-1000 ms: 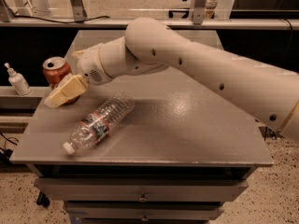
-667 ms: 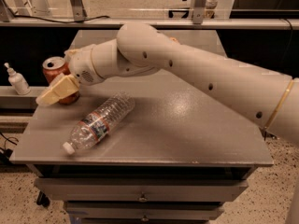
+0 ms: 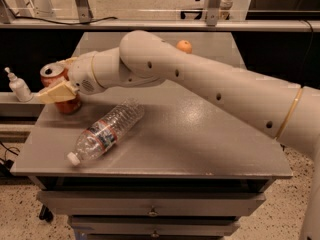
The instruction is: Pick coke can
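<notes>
I have the gripper (image 3: 59,86) right at the upright coke can (image 3: 51,73) near the left edge of the grey table (image 3: 200,149), a plastic bottle (image 3: 106,132) lying close by, but cannot tell whether it grips the can.

The arm (image 3: 200,89) is a thick, smooth, off-white tube with rounded joints, dotted with small dark round recesses. A thin tan band rings it near the right edge, and fine seams circle the wrist. Its pale-yellow tool (image 3: 54,88) sits over the middle of the worktop's (image 3: 200,149) left edge.
</notes>
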